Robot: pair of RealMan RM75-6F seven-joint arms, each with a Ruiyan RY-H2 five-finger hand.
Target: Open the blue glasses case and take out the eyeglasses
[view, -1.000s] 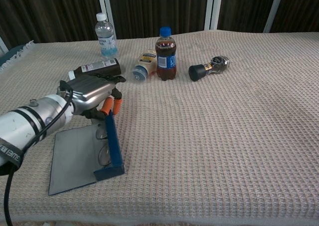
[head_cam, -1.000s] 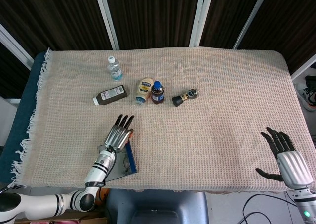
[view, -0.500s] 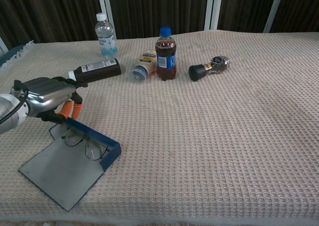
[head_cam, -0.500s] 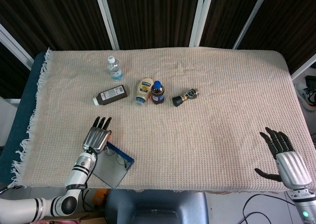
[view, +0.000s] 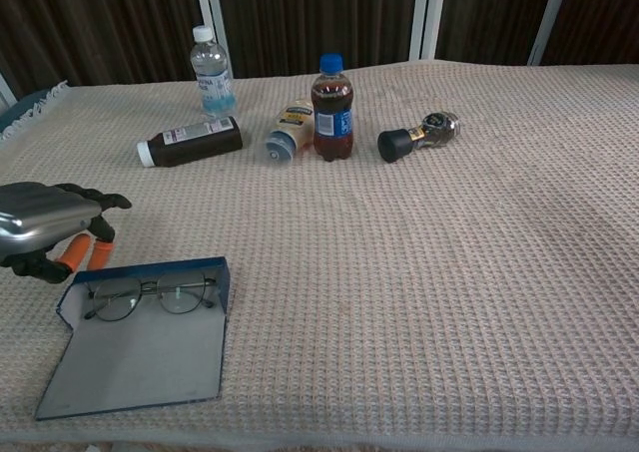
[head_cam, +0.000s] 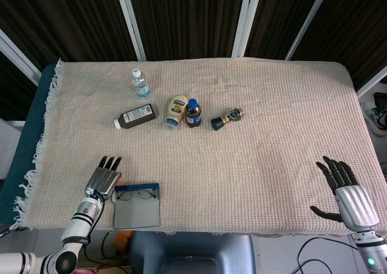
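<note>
Glasses case (view: 140, 344): blue, lying open and flat at the near left edge of the desk (head_cam: 272, 165), its grey lid flap spread toward the robot.
Eyeglasses (view: 150, 296): thin dark frame with clear lenses, resting inside the case along its far blue wall, not lifted out.
Left hand (view: 45, 234): just left of the case's far left corner, holding nothing; its fingers are extended and a little bent, with orange pads showing underneath in the chest view. Whether it touches the case cannot be told.
Right hand (head_cam: 346, 192): at the near right corner of the desk, well apart from everything else, fingers spread and empty.
Desk cover: a beige waffle-weave cloth (view: 449, 232) with a fringe along the left edge.
Far side: a clear water bottle (view: 211, 71) stands upright; a dark brown bottle (view: 190, 142) with a white cap lies on its side.
Middle row: a pale squeeze bottle (view: 288, 131) lies on its side just beside an upright soda bottle (view: 331, 110) with a blue cap; a small black-capped bottle (view: 416, 137) lies to the right.
</note>
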